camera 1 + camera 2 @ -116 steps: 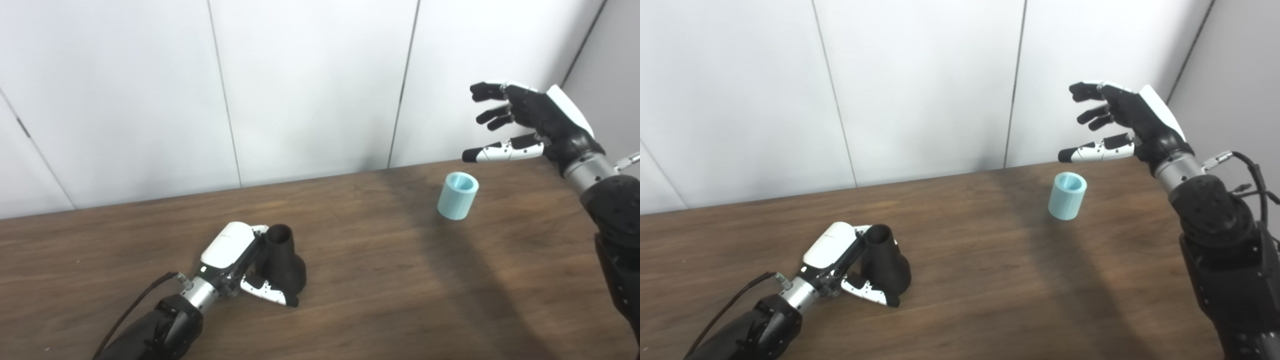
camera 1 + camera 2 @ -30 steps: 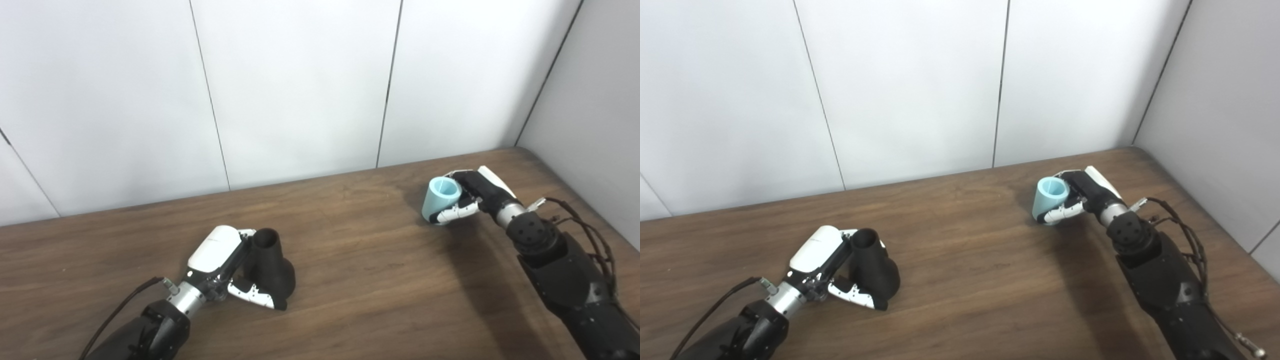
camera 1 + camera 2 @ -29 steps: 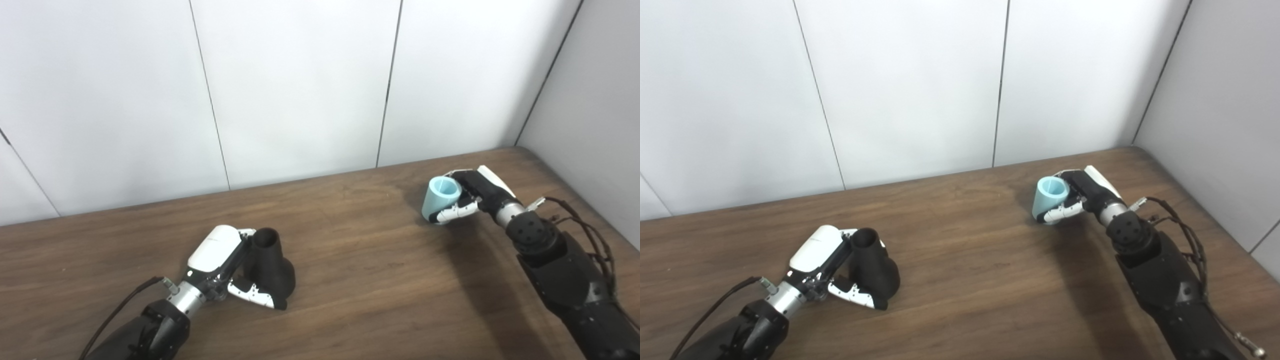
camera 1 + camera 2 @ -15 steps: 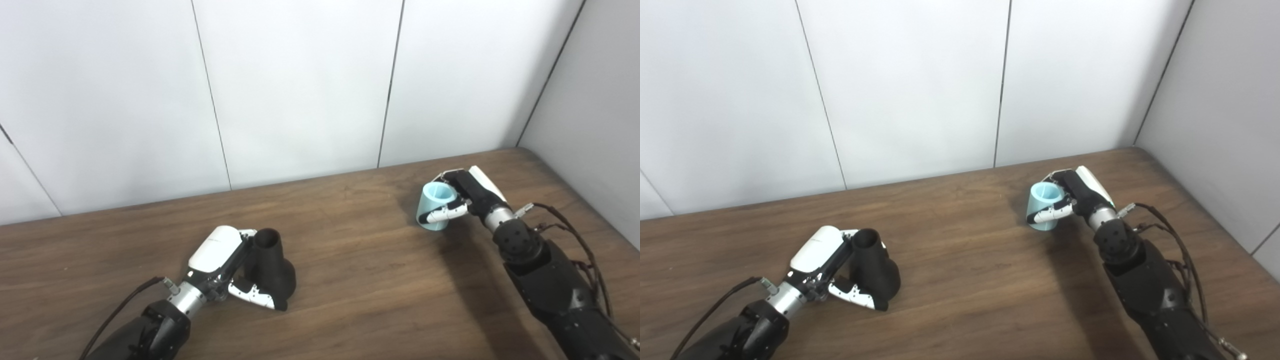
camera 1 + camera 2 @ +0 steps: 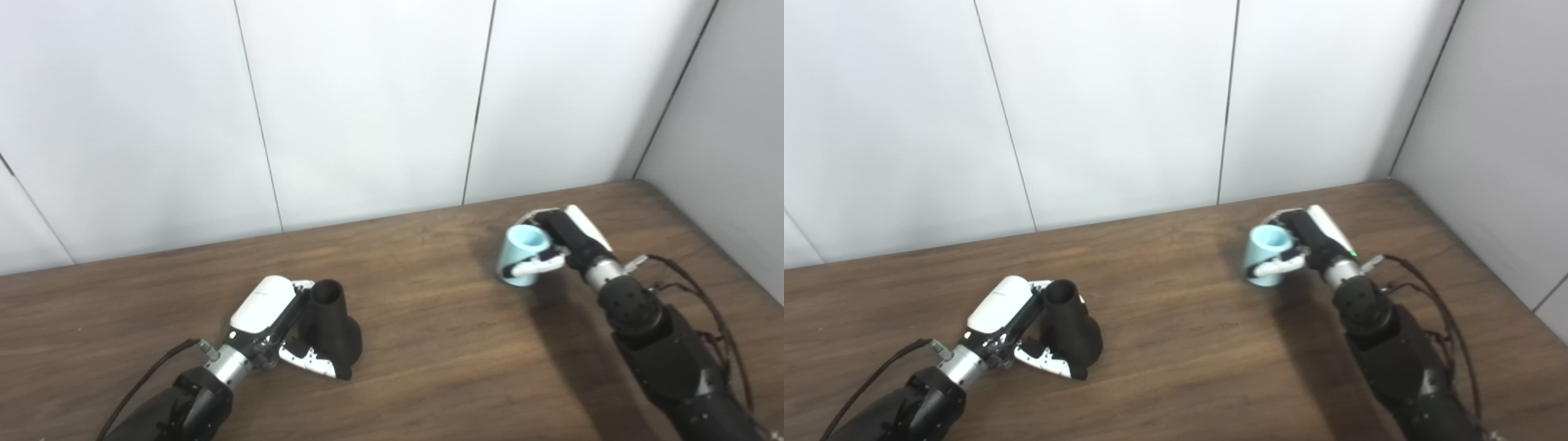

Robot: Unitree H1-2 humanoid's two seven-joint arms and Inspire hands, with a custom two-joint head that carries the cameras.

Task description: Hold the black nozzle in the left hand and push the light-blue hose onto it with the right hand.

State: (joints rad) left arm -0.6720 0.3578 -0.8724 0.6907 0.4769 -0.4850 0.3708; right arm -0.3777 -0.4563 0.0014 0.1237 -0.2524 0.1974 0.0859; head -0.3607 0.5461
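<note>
While the white panelled wall (image 5: pixel 367 104) fills the upper half of both views, the dark wooden surface (image 5: pixel 441 343) takes up the rest, and everything that matters sits on or just above it. Two black arms come in from the bottom edge, well apart.

On the left, the left hand (image 5: pixel 275 318) has its fingers (image 5: pixel 315 362) wrapped round the black nozzle (image 5: pixel 334 327), which stands on its wide base on the surface with its narrow open neck pointing up. On the right, the right hand (image 5: pixel 566 242) has its fingers closed on the light-blue hose (image 5: pixel 519 262), a short, open-ended tube tilted so that its mouth faces up and toward the wall. It seems lifted slightly off the wood, though the shadow beneath it makes that hard to confirm.

As for progress, both grasps look done, so I judge the task at roughly its midpoint. The hose and nozzle are far apart, with bare wood between them. What is left is to bring the hose across, turn it so an open end faces the nozzle's neck, line the two up and push it on.

Some things stay hidden. The left palm and the near side of the nozzle's base are covered by the hand. The hose's lower end and the right fingertips behind it cannot be made out. Both arms are cut off at the bottom edge.
</note>
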